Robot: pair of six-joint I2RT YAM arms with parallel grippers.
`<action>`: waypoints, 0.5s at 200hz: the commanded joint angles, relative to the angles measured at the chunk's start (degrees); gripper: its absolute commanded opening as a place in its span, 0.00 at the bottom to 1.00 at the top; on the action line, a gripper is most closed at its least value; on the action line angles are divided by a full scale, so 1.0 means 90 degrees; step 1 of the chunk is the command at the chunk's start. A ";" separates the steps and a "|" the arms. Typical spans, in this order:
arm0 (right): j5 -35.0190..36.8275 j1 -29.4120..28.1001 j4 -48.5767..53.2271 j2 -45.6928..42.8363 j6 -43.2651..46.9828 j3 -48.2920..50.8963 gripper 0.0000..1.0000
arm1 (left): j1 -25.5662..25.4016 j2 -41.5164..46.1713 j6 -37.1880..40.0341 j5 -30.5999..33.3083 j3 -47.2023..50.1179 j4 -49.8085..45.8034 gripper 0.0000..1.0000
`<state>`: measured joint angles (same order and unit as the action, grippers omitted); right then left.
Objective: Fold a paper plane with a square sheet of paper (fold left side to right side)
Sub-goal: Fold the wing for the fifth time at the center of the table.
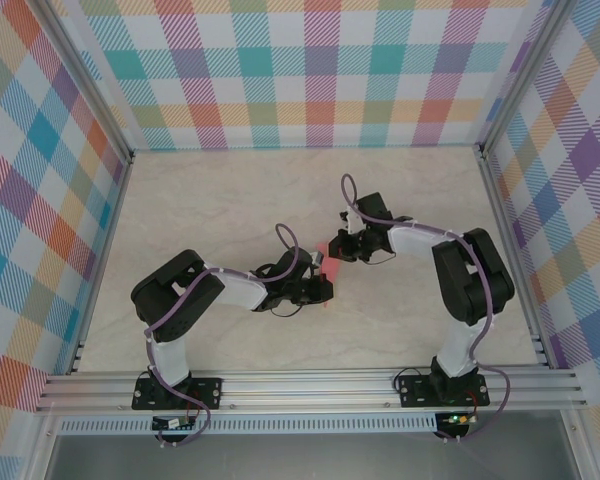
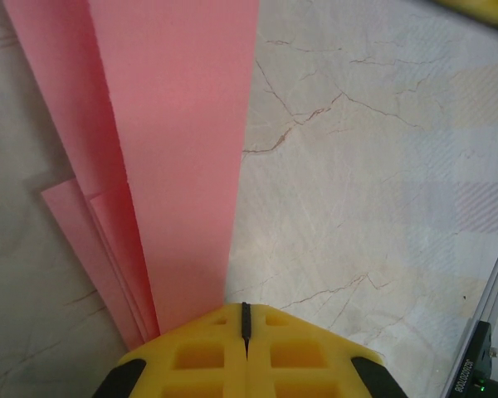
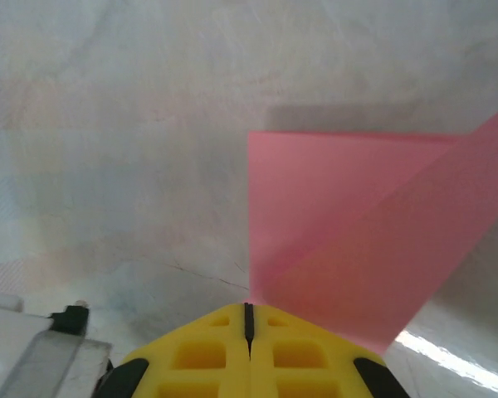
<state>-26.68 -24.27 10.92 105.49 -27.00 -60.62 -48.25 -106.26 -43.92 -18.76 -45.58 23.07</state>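
The salmon-pink paper [image 1: 325,262] lies on the table between my two grippers, folded into a long narrow shape. In the left wrist view its stacked layers [image 2: 174,149] run away from the camera and pass under the left half of my left gripper [image 2: 246,308]. That gripper is shut, with no paper between the jaws. In the right wrist view a pink folded flap [image 3: 349,224] with a diagonal crease spreads from the tip of my right gripper [image 3: 249,308] toward the right. This gripper is shut too, its tip at the paper's corner. From above, the left gripper [image 1: 323,290] and right gripper [image 1: 342,247] sit at opposite ends of the paper.
The cream marble-patterned table top [image 1: 230,200] is ringed by checked walls [image 1: 310,70] and an aluminium frame [image 1: 310,385] along the near edge. A frame post [image 2: 490,323] stands at the right in the left wrist view.
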 commanded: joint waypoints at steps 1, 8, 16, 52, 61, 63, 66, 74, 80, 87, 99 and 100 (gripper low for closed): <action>-0.0046 0.0050 -0.0242 0.0405 -0.0237 -0.0035 0.03 | -0.0166 0.0036 0.0008 -0.0067 0.0150 -0.0683 0.00; 0.0037 0.0046 -0.0154 0.0494 -0.0210 -0.0077 0.03 | -0.0168 0.0072 0.0012 -0.0072 0.0146 -0.0688 0.00; 0.0129 0.0050 0.0003 0.0583 -0.0183 -0.0142 0.03 | -0.0166 0.0124 0.0022 -0.0084 0.0160 -0.0688 0.00; 0.0547 0.0050 0.0828 0.0951 -0.0067 -0.0477 0.03 | -0.0237 0.0269 0.0093 -0.0162 0.0213 -0.0726 0.00; 0.0629 0.0050 0.0938 0.1018 -0.0054 -0.0518 0.03 | -0.0267 0.0273 0.0090 -0.0168 0.0220 -0.0763 0.00; 0.0642 0.0050 0.0955 0.1034 -0.0051 -0.0527 0.03 | -0.0272 0.0266 0.0087 -0.0170 0.0226 -0.0766 0.00; 0.0665 0.0050 0.0989 0.1049 -0.0054 -0.0538 0.03 | -0.0282 0.0266 0.0081 -0.0171 0.0235 -0.0775 0.00; 0.0706 0.0050 0.1062 0.1087 -0.0039 -0.0571 0.03 | -0.0311 0.0263 0.0076 -0.0152 0.0270 -0.0786 0.00; 0.0759 0.0050 0.1110 0.1109 -0.0037 -0.0593 0.03 | -0.0322 0.0264 0.0056 -0.0147 0.0302 -0.0787 0.00; 0.0783 0.0050 0.1148 0.1121 -0.0022 -0.0616 0.03 | -0.0332 0.0273 0.0037 -0.0126 0.0348 -0.0791 0.00; 0.0860 0.0046 0.1251 0.1159 -0.0008 -0.0682 0.03 | -0.0347 0.0297 -0.0002 -0.0103 0.0411 -0.0803 0.00; 0.0862 0.0048 0.1254 0.1164 -0.0007 -0.0689 0.03 | -0.0344 0.0295 -0.0002 -0.0103 0.0414 -0.0809 0.00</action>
<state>-25.32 -23.88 18.02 112.49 -28.05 -66.28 -49.28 -104.71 -43.88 -17.85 -44.75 21.39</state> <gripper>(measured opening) 0.043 0.043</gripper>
